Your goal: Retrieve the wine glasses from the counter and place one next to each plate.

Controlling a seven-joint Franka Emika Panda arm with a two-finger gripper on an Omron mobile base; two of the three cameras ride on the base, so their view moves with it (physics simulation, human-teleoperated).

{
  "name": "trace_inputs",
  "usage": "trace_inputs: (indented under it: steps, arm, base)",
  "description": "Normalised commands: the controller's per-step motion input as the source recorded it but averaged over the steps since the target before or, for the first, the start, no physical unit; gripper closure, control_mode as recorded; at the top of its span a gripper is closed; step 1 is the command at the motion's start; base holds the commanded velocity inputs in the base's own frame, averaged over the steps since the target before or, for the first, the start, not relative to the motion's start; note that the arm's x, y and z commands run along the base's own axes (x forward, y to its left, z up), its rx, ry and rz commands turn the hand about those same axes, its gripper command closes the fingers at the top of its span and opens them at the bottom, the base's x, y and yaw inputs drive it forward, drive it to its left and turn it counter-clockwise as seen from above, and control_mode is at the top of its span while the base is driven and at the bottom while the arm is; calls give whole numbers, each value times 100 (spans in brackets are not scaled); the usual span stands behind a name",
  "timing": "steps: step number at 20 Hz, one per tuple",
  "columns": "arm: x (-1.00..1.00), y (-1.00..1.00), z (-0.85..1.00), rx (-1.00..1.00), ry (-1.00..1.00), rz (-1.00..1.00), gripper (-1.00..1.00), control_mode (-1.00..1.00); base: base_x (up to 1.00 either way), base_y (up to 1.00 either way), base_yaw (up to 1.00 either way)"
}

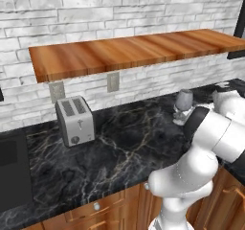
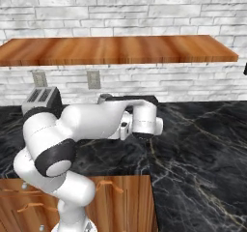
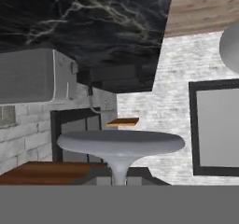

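In the left base view a silver two-slot toaster (image 1: 75,120) stands near the back edge of the counter (image 1: 119,152), toward its left end, below two wall sockets (image 1: 113,81) set in the white brick wall (image 1: 95,8). A brown wooden shelf (image 1: 129,51) runs along the wall above. A dark sunken panel (image 1: 12,171) sits at the counter's left end. One wine glass (image 1: 183,104) is held upright off the counter on the right by the white arm (image 1: 210,133), which covers its foot and the counter's right part. Wooden cabinet fronts (image 1: 105,210) with round knobs sit under the front edge. In the right base view the arm's elbow and forearm cross the middle of the picture and hide most of the toaster (image 2: 41,98) at the back left; the black marble with pale veins stretches bare to the right, and the shelf spans the wall above. In the hand view the picture is rolled over, with the marble at the top; the glass's round grey foot (image 3: 120,143) spreads across the middle and its stem runs down into the gripper (image 3: 119,178), which is closed on the stem. A dark-framed window (image 3: 217,127) and pale brick lie behind.
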Motion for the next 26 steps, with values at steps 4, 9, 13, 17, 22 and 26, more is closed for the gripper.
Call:
trace_inputs:
  steps: [4, 9, 13, 17, 22, 26]
  arm:
    - [-91, 0, 51, 0, -13, 0, 100, -100]
    - [-85, 0, 43, 0, -13, 0, 100, -100]
    - [-88, 0, 57, 0, -18, 0, 100, -100]
    - [-58, 0, 55, 0, -8, 0, 100, 100]
    - [0, 0, 0, 0, 0, 0, 100, 100]
    - [0, 0, 0, 0, 0, 0, 100, 100]
  base:
    - [0, 0, 0]
    - [0, 0, 0]
    - [0, 0, 0]
    - [-16, 3, 0]
    - [-50, 32, 0]
    - [-82, 43, 0]
